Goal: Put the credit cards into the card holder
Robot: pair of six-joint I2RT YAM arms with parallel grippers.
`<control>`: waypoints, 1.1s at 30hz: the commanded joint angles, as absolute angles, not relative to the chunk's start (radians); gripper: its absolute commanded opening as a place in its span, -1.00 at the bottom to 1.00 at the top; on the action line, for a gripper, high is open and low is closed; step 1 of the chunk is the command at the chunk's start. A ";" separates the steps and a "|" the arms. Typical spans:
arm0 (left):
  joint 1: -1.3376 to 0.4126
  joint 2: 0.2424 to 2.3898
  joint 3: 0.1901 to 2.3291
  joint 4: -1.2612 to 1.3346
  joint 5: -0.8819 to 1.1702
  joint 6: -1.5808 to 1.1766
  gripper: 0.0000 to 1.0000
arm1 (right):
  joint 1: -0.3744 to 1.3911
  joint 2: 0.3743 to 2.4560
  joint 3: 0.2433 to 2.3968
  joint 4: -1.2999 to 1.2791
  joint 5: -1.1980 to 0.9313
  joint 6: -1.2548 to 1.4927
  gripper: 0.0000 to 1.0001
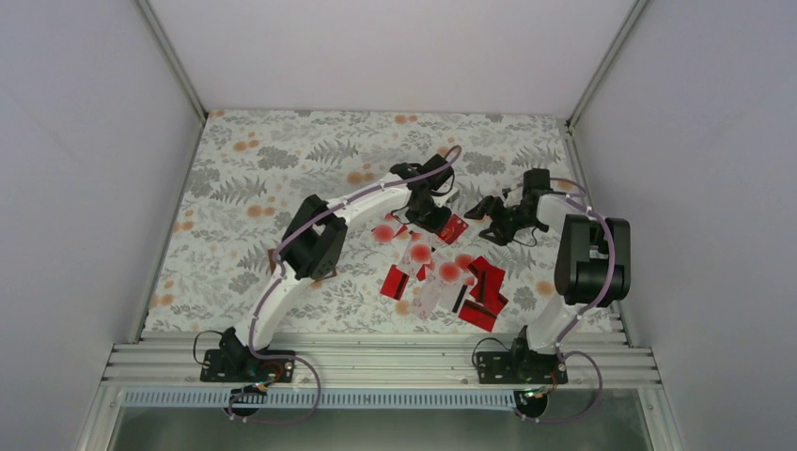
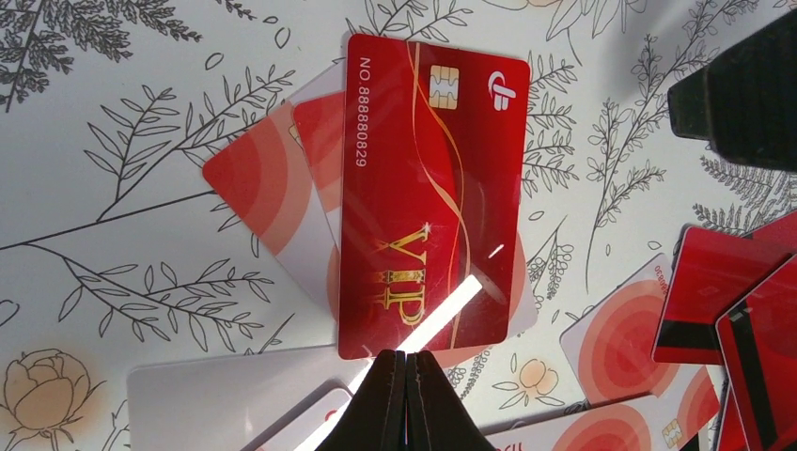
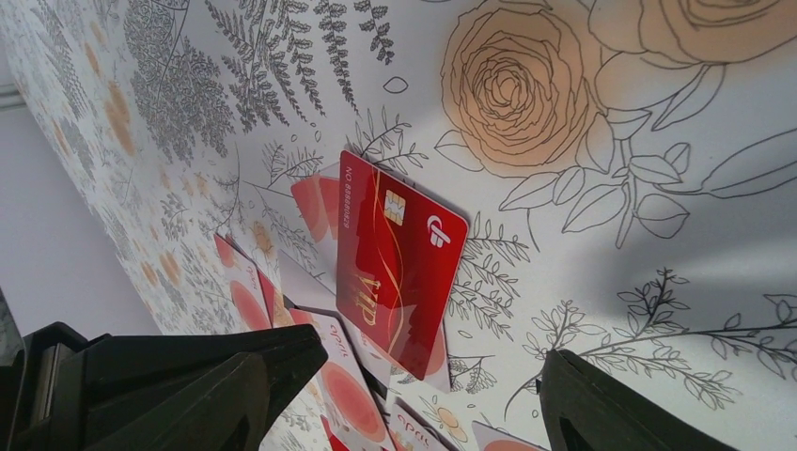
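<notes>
A red VIP credit card (image 2: 428,188) lies face up across white cards with red blotches (image 2: 258,178) on the flowered cloth. My left gripper (image 2: 406,355) is shut with nothing between its fingers, its tips at the card's near short edge. The same card (image 3: 399,263) lies ahead of my right gripper (image 3: 437,362), which is open and empty. From above, the left gripper (image 1: 430,214) and right gripper (image 1: 491,218) flank that card (image 1: 453,228). More credit cards (image 1: 442,277) are scattered nearer the bases. The card holder is not clearly in view.
Red cards with dark stripes (image 2: 700,301) overlap to the right of the left gripper. The left arm's black elbow (image 1: 315,249) hangs over the cloth's left middle. Grey walls close in the table (image 1: 282,160) on three sides.
</notes>
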State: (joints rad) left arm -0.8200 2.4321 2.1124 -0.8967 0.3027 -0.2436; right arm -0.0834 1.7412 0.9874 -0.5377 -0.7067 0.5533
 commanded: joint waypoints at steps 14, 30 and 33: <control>-0.825 2.489 2.136 -0.909 0.296 -0.235 -0.94 | -0.089 1.742 0.984 -0.523 -0.738 0.531 0.48; -0.825 2.490 2.058 -0.882 0.279 -0.213 -0.95 | -0.090 1.787 1.022 -0.498 -0.770 0.514 0.48; -0.825 2.494 2.060 -0.882 0.281 -0.209 -0.95 | -0.089 1.813 1.029 -0.484 -0.781 0.505 0.49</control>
